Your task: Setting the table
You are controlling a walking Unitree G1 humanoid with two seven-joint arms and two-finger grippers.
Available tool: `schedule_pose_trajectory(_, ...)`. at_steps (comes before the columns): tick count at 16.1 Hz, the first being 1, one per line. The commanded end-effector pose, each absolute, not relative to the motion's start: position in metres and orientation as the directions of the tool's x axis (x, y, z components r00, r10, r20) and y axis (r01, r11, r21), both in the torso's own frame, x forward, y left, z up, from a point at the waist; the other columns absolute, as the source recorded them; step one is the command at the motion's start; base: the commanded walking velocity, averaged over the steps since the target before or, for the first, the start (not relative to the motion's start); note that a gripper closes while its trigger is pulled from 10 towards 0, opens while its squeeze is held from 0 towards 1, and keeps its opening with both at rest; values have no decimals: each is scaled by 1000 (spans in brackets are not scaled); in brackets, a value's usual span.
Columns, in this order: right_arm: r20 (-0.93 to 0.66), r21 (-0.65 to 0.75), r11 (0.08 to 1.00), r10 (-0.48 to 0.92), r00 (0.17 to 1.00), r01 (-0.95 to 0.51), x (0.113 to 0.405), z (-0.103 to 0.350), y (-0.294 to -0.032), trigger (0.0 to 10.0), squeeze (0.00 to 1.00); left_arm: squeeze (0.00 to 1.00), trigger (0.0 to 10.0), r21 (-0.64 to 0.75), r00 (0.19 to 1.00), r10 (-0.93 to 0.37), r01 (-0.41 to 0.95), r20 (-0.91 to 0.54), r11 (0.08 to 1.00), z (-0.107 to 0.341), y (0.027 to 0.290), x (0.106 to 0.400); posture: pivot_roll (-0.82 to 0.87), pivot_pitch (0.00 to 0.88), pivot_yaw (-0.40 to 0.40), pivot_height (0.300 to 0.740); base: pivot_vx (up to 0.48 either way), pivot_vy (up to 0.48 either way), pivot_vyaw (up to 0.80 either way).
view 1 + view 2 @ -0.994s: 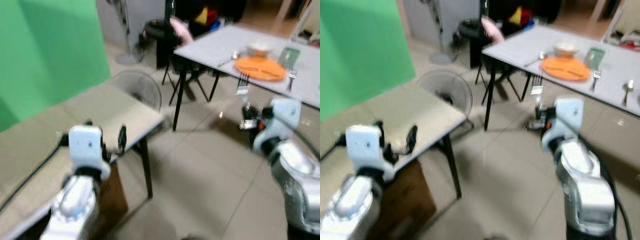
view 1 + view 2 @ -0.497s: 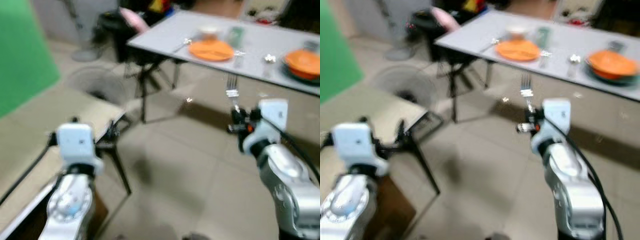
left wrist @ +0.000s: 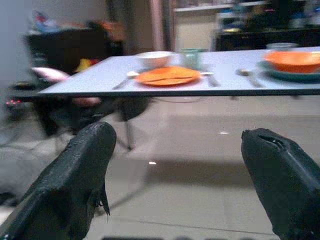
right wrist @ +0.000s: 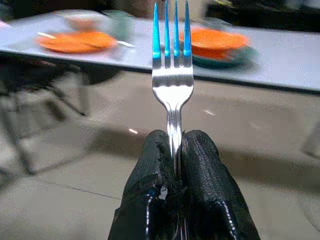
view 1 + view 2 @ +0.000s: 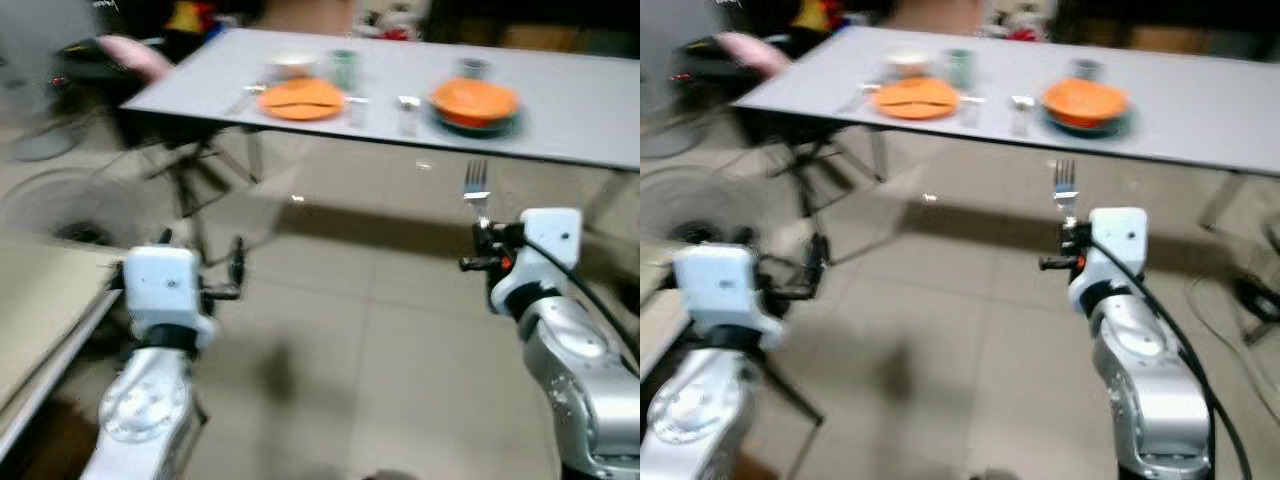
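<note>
Fork (image 4: pixel 173 85) stands upright with tines up in the middle of the right wrist view, its handle pinched between the two black fingers (image 4: pixel 152 187) of the right gripper (image 5: pixel 482 232); in the left eye view it sits right of centre, just below the near edge of the long grey table (image 5: pixel 560 110) that runs across the top of the frame. Held by the upper part of the handle with the tines clear, it looks ready to be laid down beside a plate rather than dropped. Two settings are already on the table: an orange plate (image 5: pixel 300 98) at upper centre-left with a small bowl (image 3: pixel 154 58) and a green cup (image 5: pixel 343 68) behind it, and an orange bowl on a dark plate (image 5: pixel 476 103) at upper centre-right, with cutlery (image 5: pixel 407 105) lying between them. The left gripper (image 5: pixel 236 272), at lower left of the left eye view, carries nothing, its fingers (image 3: pixel 80 175) spread wide apart. Bare tiled floor (image 5: pixel 380 330) lies between the robot and the table edge, so the approach seems open; the table legs and the chair (image 5: pixel 190 170) under its left end, and a fan (image 5: pixel 60 205) at far left, are the things to keep clear of.
</note>
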State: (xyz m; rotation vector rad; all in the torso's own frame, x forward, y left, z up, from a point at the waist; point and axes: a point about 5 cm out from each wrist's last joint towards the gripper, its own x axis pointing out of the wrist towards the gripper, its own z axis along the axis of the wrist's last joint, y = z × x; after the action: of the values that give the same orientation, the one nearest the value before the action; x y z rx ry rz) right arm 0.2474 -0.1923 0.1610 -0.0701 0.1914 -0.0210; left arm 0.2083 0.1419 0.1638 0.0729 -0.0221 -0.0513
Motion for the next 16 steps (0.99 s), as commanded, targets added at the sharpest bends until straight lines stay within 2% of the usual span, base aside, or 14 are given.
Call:
schedule_pose_trajectory(1, -165, -79, 997, -31, 986, 18, 249, 168, -190, 10000, 0, 0, 10000, 87, 998, -46, 42, 37, 995, 167, 146, 208, -123, 16, 31, 740, 382, 0, -800)
schedule_pose_trajectory(12, -166, -79, 996, -61, 984, 48, 253, 168, -191, 10000, 0, 0, 10000, 88, 996, -80, 77, 40, 993, 166, 144, 215, -128, 0, 39, 740, 381, 0, -800)
schedule_pose_trajectory(15, -201, -87, 993, 56, 978, -74, 261, 165, -181, 10000, 0, 0, 10000, 96, 996, -74, 69, 49, 993, 167, 146, 219, -132, 0, 45, 740, 381, 0, -152)
schedule_pose_trajectory(16, -200, -77, 994, 57, 978, -73, 263, 165, -180, 10000, 0, 0, 10000, 96, 996, -71, 67, 48, 993, 167, 147, 220, -134, 0, 49, 740, 379, 0, 0)
